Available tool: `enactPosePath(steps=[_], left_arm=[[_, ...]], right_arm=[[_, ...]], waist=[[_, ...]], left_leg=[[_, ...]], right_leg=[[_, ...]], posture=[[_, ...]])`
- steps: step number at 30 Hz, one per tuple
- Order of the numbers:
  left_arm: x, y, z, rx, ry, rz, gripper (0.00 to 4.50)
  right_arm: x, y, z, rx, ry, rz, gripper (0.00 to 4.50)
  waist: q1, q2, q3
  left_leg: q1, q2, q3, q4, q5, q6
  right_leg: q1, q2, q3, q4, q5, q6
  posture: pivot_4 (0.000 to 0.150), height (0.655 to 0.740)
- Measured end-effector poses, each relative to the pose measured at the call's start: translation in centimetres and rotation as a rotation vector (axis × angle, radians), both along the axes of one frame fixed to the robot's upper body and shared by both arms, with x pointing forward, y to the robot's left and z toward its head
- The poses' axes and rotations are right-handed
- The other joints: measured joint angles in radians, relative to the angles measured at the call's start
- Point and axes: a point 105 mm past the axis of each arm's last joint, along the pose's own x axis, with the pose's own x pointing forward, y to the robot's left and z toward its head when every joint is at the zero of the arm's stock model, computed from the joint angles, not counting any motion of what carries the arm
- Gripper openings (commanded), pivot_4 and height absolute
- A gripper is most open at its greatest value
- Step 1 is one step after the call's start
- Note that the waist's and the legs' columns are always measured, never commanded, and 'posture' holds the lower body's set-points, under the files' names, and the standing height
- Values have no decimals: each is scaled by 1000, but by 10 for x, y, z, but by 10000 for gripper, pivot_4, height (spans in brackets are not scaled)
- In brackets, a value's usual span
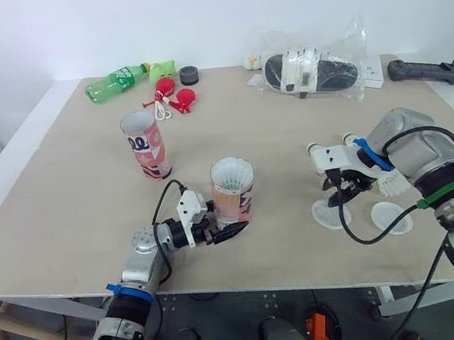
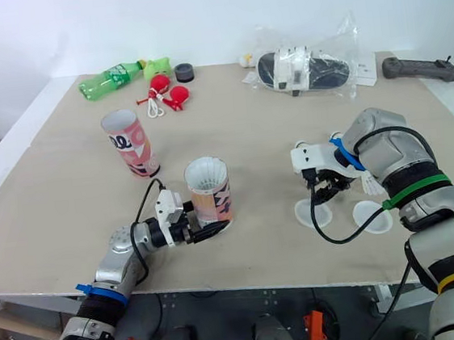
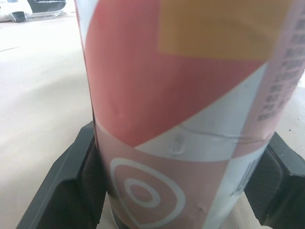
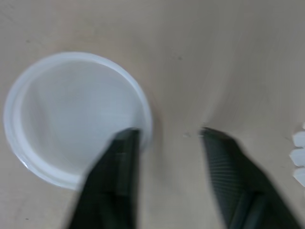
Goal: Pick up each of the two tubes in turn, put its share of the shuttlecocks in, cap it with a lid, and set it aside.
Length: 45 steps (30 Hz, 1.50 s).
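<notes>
Tube [image 1: 233,187] clamped in left gripper [image 1: 231,222] near table [image 1: 67,195] edge (right gripper [image 4: 169,136] agape over lid [image 4: 71,109]).

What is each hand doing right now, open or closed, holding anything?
Left hand: closed on the near tube.
Right hand: open, holding nothing, one finger over the edge of a lid.

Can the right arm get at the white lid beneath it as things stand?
Probably yes. The right gripper sits just above the lid, fingers open astride its rim, and nothing lies on the lid or between.
</notes>
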Motion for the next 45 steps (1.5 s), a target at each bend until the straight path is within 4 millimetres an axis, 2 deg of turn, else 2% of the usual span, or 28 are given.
enactPosePath(steps=[2, 11, 18, 28, 30, 32, 34, 37, 45], left_arm=[[1, 1, -1, 1, 3, 5, 30931], [3, 0, -1, -1, -4, 13, 30931], [3, -2, -1, -4, -11, 10, 30931], [3, -2, -1, -3, -17, 10, 30931], [3, -2, -1, -3, -17, 13, 30931], [4, 0, -1, -8, -16, 18, 30931], [3, -2, -1, -9, -15, 13, 30931], [2, -3, -1, -6, -15, 1, 30931], [2, -3, -1, -6, -17, -1, 30931]], right_arm=[[0, 1, -1, 3, 8, 2, 618], [-1, 1, -1, 21, 16, -3, 618], [1, 5, 12, 63, -2, 3, 618], [1, 12, 20, 109, -9, 16, 618], [4, 22, 32, 144, -37, 38, 618], [13, 45, 72, 216, -136, 101, 618], [13, 69, 122, 293, -265, 184, 618], [4, 95, 165, 377, -369, 286, 618], [-9, 126, 171, 414, -364, 385, 618]], waist=[[-2, -1, -1], [-3, -1, -1], [1, 0, -1], [1, 2, -1], [0, 3, 0], [-3, 9, 1], [-3, 11, 1], [1, 11, 0], [2, 10, 0]], left_leg=[[1, 0, 0, 0, 0, 0], [2, 0, 0, 1, 1, -1], [2, 0, 0, 1, 1, -1], [1, 0, 0, 1, 1, -1], [1, 0, 0, 1, 1, -1], [-1, -1, 1, 1, 1, -2], [-1, 0, 0, -1, 1, -2], [-1, 0, -1, -2, 1, -2], [-3, 0, 0, -2, 1, -3]], right_leg=[[1, 0, 0, 0, 0, -2], [3, 0, 0, 0, -1, -5], [3, 0, 0, 0, -1, -4], [2, 0, 1, 0, -1, -4], [1, 0, 1, 0, -1, -5], [-3, 0, 3, 0, 1, -4], [-3, 0, 1, 0, 1, -3], [-3, 0, 0, 0, 0, -2], [-5, 0, 1, 0, -1, -2]], posture=[[1500, 7400], [1500, 7400], [1500, 7400], [1500, 7400], [1500, 7400], [1500, 7400], [1500, 7400], [1500, 7400], [1500, 7400]])
